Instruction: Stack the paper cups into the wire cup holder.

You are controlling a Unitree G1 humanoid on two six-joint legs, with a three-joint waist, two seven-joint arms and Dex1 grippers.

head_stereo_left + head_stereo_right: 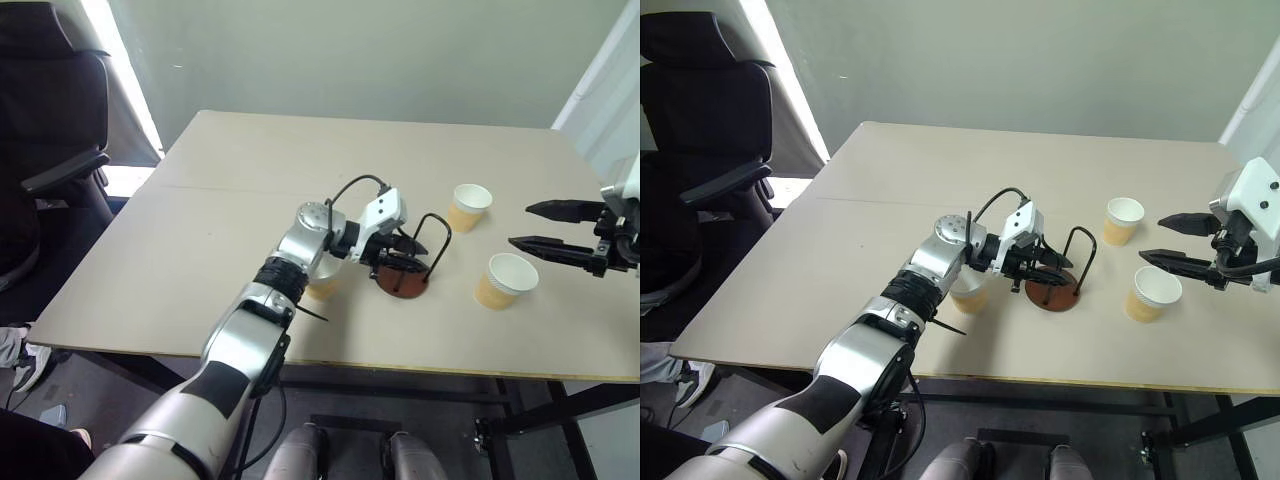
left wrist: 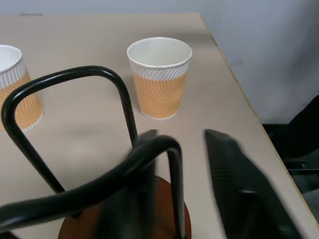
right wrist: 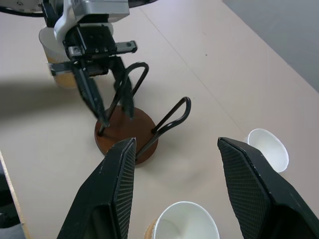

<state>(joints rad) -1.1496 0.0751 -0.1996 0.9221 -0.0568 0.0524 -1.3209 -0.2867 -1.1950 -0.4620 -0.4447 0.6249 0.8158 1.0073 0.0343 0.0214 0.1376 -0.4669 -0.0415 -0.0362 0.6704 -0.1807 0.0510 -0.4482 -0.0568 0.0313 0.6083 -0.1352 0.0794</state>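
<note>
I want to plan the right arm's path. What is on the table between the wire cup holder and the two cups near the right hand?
Nothing: bare table separates the wire cup holder from both cups, as the eye views show.

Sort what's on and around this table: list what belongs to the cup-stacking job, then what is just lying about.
For the job:
- wire cup holder
- far paper cup
- near paper cup
- third paper cup, behind the left arm
- left gripper, open at the holder
- right gripper, open

Lying about:
- black office chair, beside the table

Both end effectors, left (image 3: 113, 107) and right (image 1: 535, 227), parted.
</note>
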